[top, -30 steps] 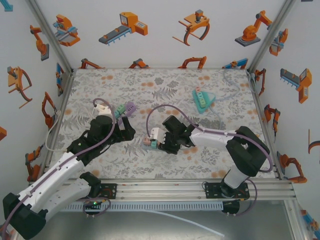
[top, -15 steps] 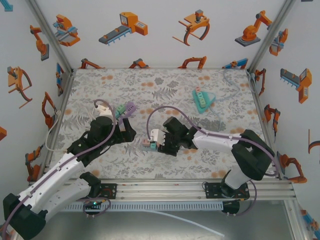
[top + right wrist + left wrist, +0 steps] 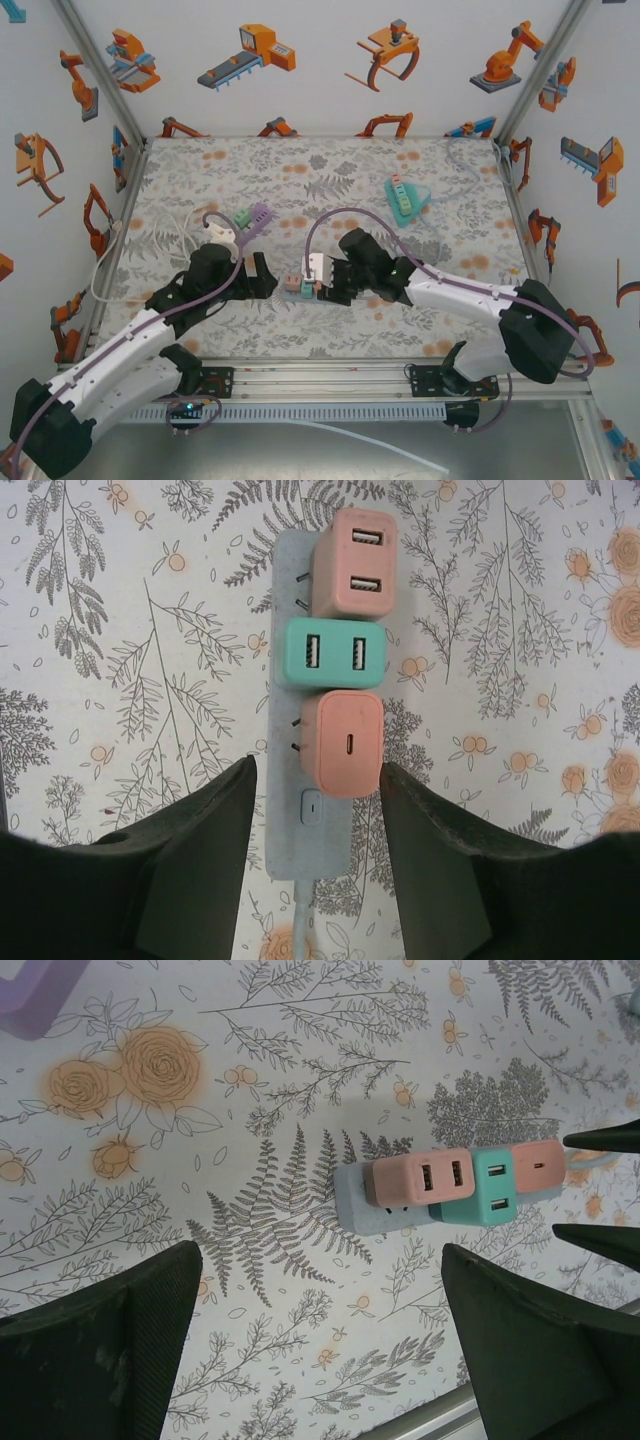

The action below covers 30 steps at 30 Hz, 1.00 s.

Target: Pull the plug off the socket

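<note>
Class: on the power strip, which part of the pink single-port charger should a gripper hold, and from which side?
Hold the pink single-port charger by its two long side faces, probably coming down from above with jaws set across the grey power strip. It stands proud of the strip, and the teal charger crowds one end face.

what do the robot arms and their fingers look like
The left arm and right arm each have smooth white shells between bulky black joints. A thin lilac cable loops along each arm. The fingers are broad, matte black wedges. No markings can be made out.
</note>
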Each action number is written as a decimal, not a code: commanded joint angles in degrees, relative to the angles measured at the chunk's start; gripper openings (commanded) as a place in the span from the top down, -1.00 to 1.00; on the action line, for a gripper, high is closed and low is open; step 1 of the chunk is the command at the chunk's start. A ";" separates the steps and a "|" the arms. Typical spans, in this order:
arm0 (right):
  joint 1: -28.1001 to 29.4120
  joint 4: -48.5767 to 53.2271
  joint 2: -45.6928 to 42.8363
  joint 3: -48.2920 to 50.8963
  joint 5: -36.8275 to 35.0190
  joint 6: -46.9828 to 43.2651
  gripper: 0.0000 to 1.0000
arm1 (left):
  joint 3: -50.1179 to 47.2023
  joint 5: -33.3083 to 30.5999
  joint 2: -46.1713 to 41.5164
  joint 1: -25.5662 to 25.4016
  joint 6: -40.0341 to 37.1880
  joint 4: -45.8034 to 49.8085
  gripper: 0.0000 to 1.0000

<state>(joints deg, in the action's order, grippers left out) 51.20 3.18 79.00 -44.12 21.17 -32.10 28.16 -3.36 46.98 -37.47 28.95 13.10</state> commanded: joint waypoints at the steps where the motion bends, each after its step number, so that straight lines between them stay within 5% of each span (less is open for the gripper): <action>1: -0.18 -5.14 1.92 1.14 2.80 0.81 0.02 | -1.60 2.41 1.71 -0.14 -1.35 -4.87 -0.94; 7: -1.13 -7.23 7.86 -1.14 5.29 0.90 0.15 | -3.69 2.05 6.08 -0.19 -2.23 -9.14 -1.00; 12: -1.53 -7.10 9.75 -1.50 5.25 0.85 0.18 | -5.11 3.45 9.10 -0.79 -2.59 -13.79 -0.82; 16: -1.45 -6.31 9.40 -1.84 5.22 1.05 0.00 | -5.08 4.67 11.84 -1.24 -3.16 -15.67 -0.75; 30: -1.48 -6.39 4.85 -0.05 1.96 0.98 -0.15 | -5.21 6.21 12.17 -3.90 -1.75 -12.47 -0.43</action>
<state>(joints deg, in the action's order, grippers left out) 49.58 -3.68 84.86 -45.36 24.29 -31.51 23.55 1.72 60.64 -40.53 27.16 -1.28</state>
